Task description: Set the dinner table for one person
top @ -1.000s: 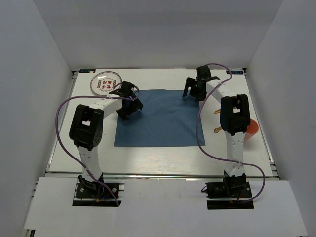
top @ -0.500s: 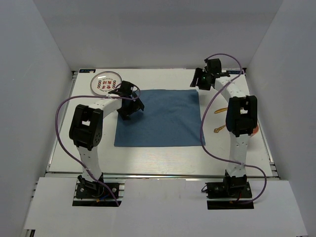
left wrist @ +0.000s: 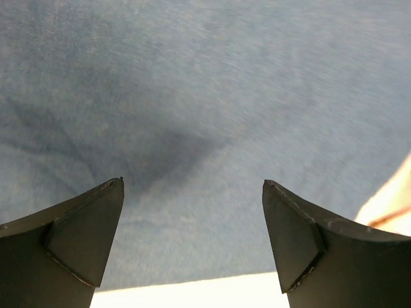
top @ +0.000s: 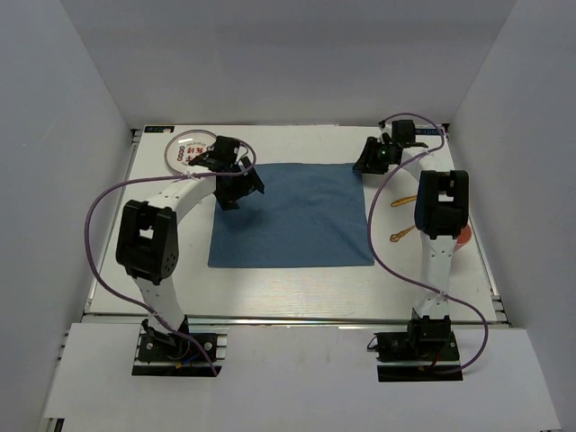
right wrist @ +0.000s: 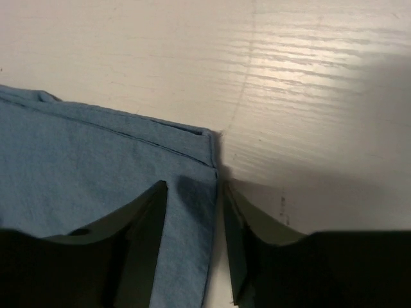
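The dinner table (top: 288, 288) is a white plank-grain top with a blue cloth (top: 288, 214) spread flat in its middle. My left gripper (top: 236, 184) hovers over the cloth's far left corner. In the left wrist view it (left wrist: 192, 181) stands wide open with only blue cloth (left wrist: 212, 96) under it. At the cloth's far right corner, my right gripper (top: 371, 160) points down. In the right wrist view its half-narrowed jaws (right wrist: 194, 184) straddle the cloth's right edge (right wrist: 209, 212): one finger over the cloth, the other over bare table (right wrist: 308, 64). A gap shows between them.
A round patterned plate (top: 189, 148) lies at the far left, just behind the left gripper. Two gold pieces of cutlery (top: 402, 202) (top: 399, 237) lie right of the cloth. An orange cup (top: 463, 236) stands behind the right arm. Metal rails edge the table.
My right gripper has swung right and back to the cloth's far right corner, its jaws narrowing. The cloth's right side now lies flatter. The left arm shifted slightly.
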